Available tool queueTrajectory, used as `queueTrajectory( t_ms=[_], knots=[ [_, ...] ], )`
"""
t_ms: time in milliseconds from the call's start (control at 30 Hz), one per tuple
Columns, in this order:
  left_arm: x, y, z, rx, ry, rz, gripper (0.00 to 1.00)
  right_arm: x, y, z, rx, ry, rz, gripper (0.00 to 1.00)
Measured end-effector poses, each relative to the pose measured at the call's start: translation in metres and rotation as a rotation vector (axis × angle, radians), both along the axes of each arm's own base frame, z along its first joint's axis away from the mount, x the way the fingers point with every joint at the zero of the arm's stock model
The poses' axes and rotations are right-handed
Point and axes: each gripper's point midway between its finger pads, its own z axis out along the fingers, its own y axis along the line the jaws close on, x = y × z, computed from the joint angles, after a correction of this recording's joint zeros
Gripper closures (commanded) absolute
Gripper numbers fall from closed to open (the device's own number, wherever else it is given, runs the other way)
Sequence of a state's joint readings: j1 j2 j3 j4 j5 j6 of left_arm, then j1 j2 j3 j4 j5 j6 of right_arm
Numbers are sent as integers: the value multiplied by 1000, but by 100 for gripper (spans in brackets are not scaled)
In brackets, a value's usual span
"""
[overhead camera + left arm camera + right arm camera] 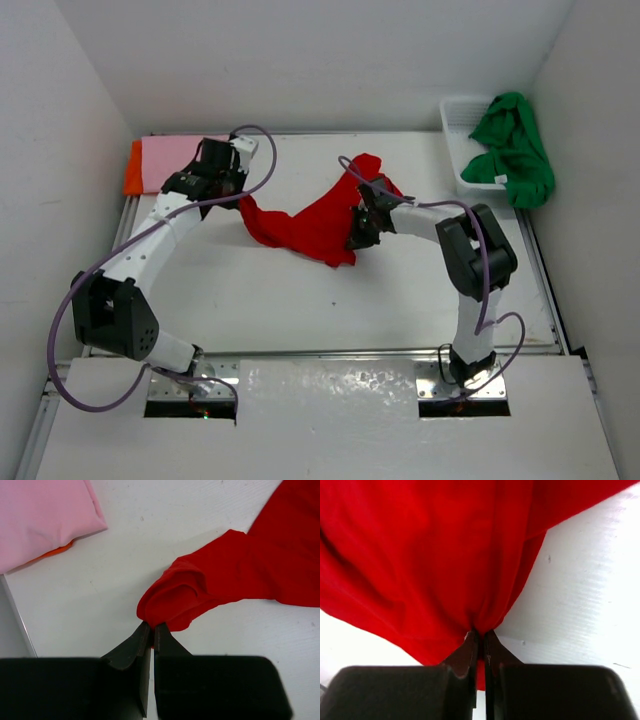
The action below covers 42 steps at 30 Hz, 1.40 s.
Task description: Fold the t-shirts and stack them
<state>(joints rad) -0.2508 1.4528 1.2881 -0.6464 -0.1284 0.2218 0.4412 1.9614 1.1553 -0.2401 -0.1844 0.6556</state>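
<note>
Red t-shirt (315, 225) was stretched in a crumpled band across the middle of the counter (350, 300), between the two arms. The left hand (151, 627) was closed on the shirt's left end, its fingers pressed together with a small fold of red cloth pinched at the tips. Just beyond the tips that end was gathered into a rounded wad.

The right hand (480, 632) was likewise closed, its fingers nipped tight on a fold of the same cloth. The cloth fanned out from the tips and filled most of the wrist view, with bare counter showing to the right. Seen from above, this hand sat at the shirt's near right edge.

A pink t-shirt (170, 152) lay folded at the far left corner of the counter, on top of an orange t-shirt (132, 170) whose edge showed at its left side. A green t-shirt (515, 150) hung over the rim of a white basket (455, 125) at the far right, well apart from both hands.
</note>
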Motion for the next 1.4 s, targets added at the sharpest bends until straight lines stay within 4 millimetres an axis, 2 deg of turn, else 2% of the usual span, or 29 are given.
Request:
queueTrajectory(
  t_ms=[200,300,433,567,733,867,967,1000,1033,1067,1100,1133,1167,1300,1400],
  knots=[
    [0,0,0,-2,0,-1,100,4,-10,4,-53,-24,-25,100],
    [0,0,0,-2,0,-1,100,7,-18,17,-101,-62,-17,100],
    [0,-1,0,-5,1,-5,100,15,-26,56,-178,-172,9,100],
    [0,-2,0,-10,3,-10,100,12,-25,108,-227,-296,52,100],
    [-1,-6,-1,-26,7,-25,100,13,-12,144,-247,-359,123,100],
    [-1,-8,-1,-35,9,-32,100,47,14,169,-247,-397,158,100],
    [-2,-9,-1,-38,10,-35,100,70,36,172,-236,-401,182,100],
    [-2,-9,-1,-39,10,-36,100,80,45,169,-231,-400,192,96],
    [-2,-9,-1,-39,10,-37,100,87,54,164,-228,-392,202,88],
    [-2,-9,-1,-39,10,-37,100,95,62,158,-227,-381,214,67],
    [-2,-9,-1,-39,10,-37,100,101,72,149,-215,-371,223,52],
    [-2,-9,-1,-39,9,-37,100,104,81,137,-206,-355,240,44],
    [-2,-9,-1,-39,9,-37,100,103,90,123,-191,-329,266,22],
    [-3,-9,-1,-41,6,-39,100,81,109,74,-155,-244,387,6],
    [-3,-10,-2,-44,6,-41,100,64,116,65,-163,-265,466,6]
  ],
)
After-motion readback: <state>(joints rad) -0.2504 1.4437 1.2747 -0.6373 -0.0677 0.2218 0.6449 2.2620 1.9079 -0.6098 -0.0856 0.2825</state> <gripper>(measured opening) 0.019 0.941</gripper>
